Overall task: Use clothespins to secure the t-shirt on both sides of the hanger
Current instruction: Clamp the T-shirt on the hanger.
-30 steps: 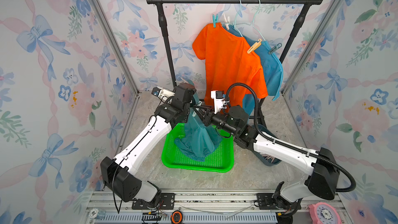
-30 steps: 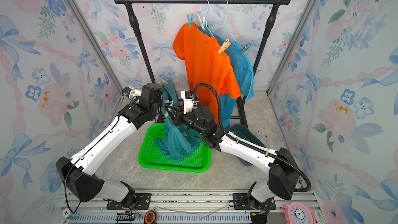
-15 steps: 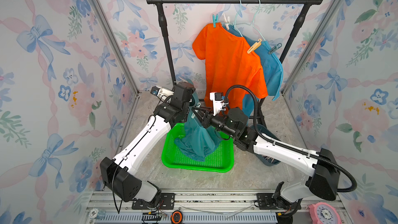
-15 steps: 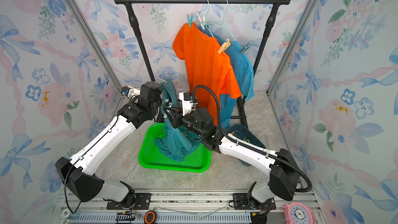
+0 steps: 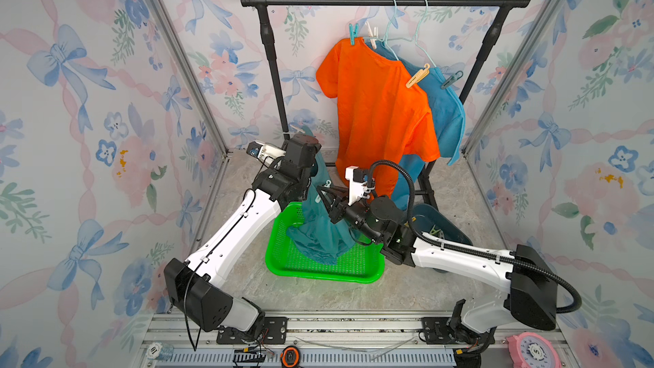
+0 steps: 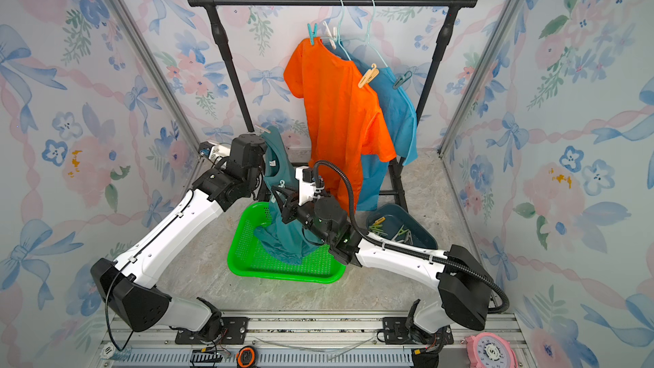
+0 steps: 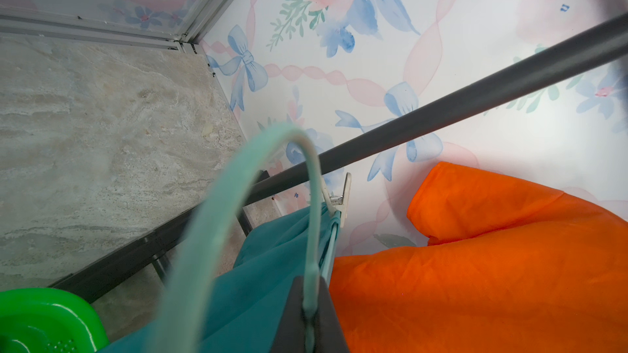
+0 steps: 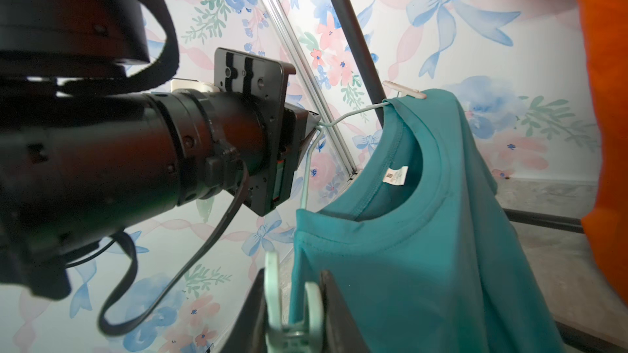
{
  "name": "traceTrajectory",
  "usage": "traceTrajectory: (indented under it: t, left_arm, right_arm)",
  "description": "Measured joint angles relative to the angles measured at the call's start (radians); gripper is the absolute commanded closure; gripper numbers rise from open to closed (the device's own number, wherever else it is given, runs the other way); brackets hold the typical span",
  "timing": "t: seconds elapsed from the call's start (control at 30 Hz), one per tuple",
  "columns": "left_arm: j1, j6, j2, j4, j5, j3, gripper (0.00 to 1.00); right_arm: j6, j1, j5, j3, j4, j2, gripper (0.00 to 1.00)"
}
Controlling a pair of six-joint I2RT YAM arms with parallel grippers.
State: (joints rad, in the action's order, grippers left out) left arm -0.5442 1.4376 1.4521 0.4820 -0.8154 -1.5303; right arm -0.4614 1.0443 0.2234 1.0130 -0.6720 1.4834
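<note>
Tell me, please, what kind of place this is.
Probably a robot test cell staged as a laundry corner: flowered wallpaper panels in metal framing, a black garment rack holding pegged shirts, and two robot arms bolted to a front rail.

A small round token [image 5: 154, 349] lying on the front rail [image 5: 354, 325] carries the number 10, seen in both top views. The pink dial [image 5: 535, 351] at the other front corner shows a 5 in its middle; the figures around it are too small to read. The pale shape in front of the teal t-shirt [image 6: 274, 157] is a clothespin, not a print. The shirt's white neck label [image 8: 395, 175] has fine print, not readable
</note>
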Motion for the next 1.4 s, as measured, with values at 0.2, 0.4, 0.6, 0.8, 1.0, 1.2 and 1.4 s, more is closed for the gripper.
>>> traceTrajectory:
  t: [0.2, 0.4, 0.6, 0.8, 1.0, 1.2, 1.4]
  left_arm:
    - [0.000, 0.007, 0.000, 0.000, 0.000, 0.000, 1.00]
    - [0.000, 0.007, 0.000, 0.000, 0.000, 0.000, 1.00]
    - [0.000, 0.007, 0.000, 0.000, 0.000, 0.000, 1.00]
    - [0.000, 0.007, 0.000, 0.000, 0.000, 0.000, 1.00]
    - [0.000, 0.007, 0.000, 0.000, 0.000, 0.000, 1.00]
    - [-0.008, -0.028, 0.000, 0.000, -0.013, 0.000, 1.00]
    - [-0.017, -0.211, -0.003, -0.009, -0.048, 0.002, 1.00]
  right_arm:
    - [0.037, 0.018, 0.072, -0.023, -0.098, 0.006, 0.95]
    - [0.040, 0.018, 0.080, -0.023, -0.155, 0.030, 0.94]
    - [0.039, 0.018, 0.050, -0.023, -0.161, 0.047, 0.91]
    - [0.032, 0.018, 0.035, -0.023, -0.163, 0.047, 0.60]
    - [0.025, 0.018, 0.016, -0.040, -0.169, 0.045, 0.21]
    - [0.021, 0.015, -0.032, -0.056, -0.154, 0.007, 0.04]
    - [0.073, 0.015, -0.137, -0.093, -0.137, -0.142, 0.04]
